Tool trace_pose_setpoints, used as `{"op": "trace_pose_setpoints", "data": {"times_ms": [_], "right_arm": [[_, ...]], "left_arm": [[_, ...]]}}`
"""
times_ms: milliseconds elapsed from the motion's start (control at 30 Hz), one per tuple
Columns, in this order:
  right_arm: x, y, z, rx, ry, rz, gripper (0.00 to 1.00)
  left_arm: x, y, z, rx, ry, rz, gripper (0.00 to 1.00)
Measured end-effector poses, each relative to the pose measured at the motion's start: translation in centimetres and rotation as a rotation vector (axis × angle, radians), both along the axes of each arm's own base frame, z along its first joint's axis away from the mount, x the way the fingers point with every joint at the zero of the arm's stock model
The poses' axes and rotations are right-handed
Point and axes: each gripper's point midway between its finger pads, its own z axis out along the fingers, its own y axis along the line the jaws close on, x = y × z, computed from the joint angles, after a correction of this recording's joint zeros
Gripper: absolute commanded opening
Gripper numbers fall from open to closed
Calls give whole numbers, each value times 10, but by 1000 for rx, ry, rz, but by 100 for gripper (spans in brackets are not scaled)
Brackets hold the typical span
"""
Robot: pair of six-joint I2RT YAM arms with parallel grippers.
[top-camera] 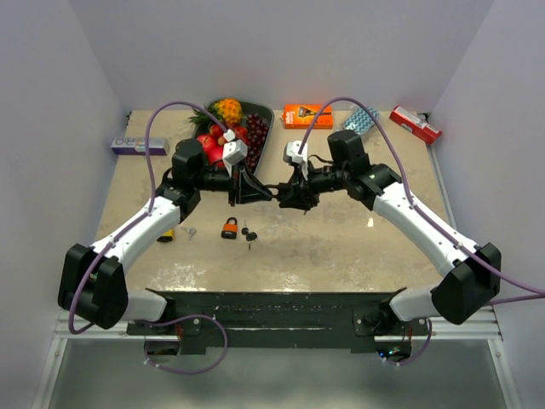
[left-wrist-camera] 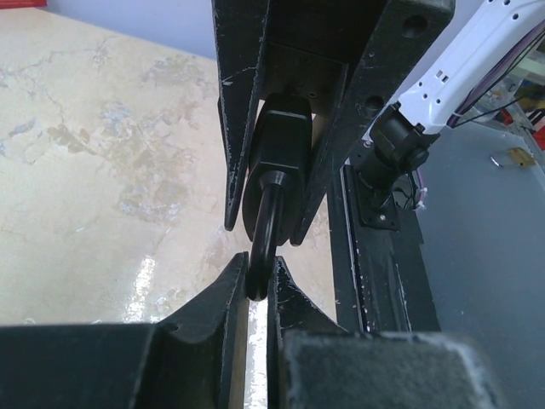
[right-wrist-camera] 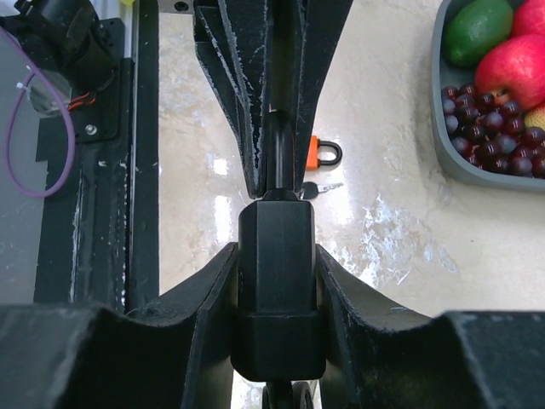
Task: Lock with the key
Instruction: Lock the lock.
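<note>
A black padlock [top-camera: 279, 194] hangs in the air between my two grippers, above the table's middle. My left gripper [top-camera: 258, 190] is shut on its shackle [left-wrist-camera: 264, 221]; the fingertips [left-wrist-camera: 230, 285] pinch the loop's end. My right gripper [top-camera: 295, 196] is shut on the padlock body [right-wrist-camera: 277, 281], which fills the space between its jaws. In the left wrist view the body [left-wrist-camera: 281, 136] sits between the right gripper's fingers [left-wrist-camera: 243, 94]. An orange padlock [top-camera: 230, 227] lies on the table below, with black-headed keys [top-camera: 248, 233] beside it. Both also show in the right wrist view: the orange padlock [right-wrist-camera: 324, 153] and a key [right-wrist-camera: 312, 189].
A grey tray [top-camera: 266, 112] of fruit stands at the back centre. An orange box [top-camera: 305, 114], a blue blister pack [top-camera: 360, 119] and a red box [top-camera: 415, 124] lie along the back. A white and purple box [top-camera: 136, 146] lies at the left. A small key [top-camera: 191, 232] lies near the left arm.
</note>
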Motion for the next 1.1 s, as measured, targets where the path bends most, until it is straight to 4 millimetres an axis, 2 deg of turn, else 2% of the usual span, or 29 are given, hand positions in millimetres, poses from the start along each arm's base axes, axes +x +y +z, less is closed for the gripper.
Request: {"op": "trace_pose_setpoints", "data": {"times_ms": [133, 300, 533, 767, 833, 867, 933, 967, 1000, 1100], "right_arm": [[0, 1, -3, -6, -16, 20, 0], [7, 2, -1, -2, -63, 39, 0], [12, -2, 1, -4, -102, 43, 0], [27, -9, -1, -34, -127, -21, 1], [28, -10, -1, -36, -131, -29, 10], [29, -10, -1, -38, -133, -32, 21], [30, -11, -2, -38, -133, -35, 31], [30, -11, -2, -39, -134, -35, 44], [30, -11, -2, -39, -133, -34, 50], [24, -14, -8, -58, -115, -18, 58]], "left_arm": [[3, 8, -1, 13, 5, 5, 0], [9, 14, 8, 61, -37, 11, 0], [16, 12, 12, 95, -71, 24, 0], [32, 7, 13, 115, -70, 26, 0], [35, 6, 15, 127, -84, 14, 0], [36, 6, 16, 135, -91, 8, 0], [36, 6, 17, 149, -105, -3, 0], [35, 6, 17, 157, -114, -11, 0], [35, 6, 18, 163, -122, -17, 0], [34, 8, 20, 171, -147, -24, 0]]}}
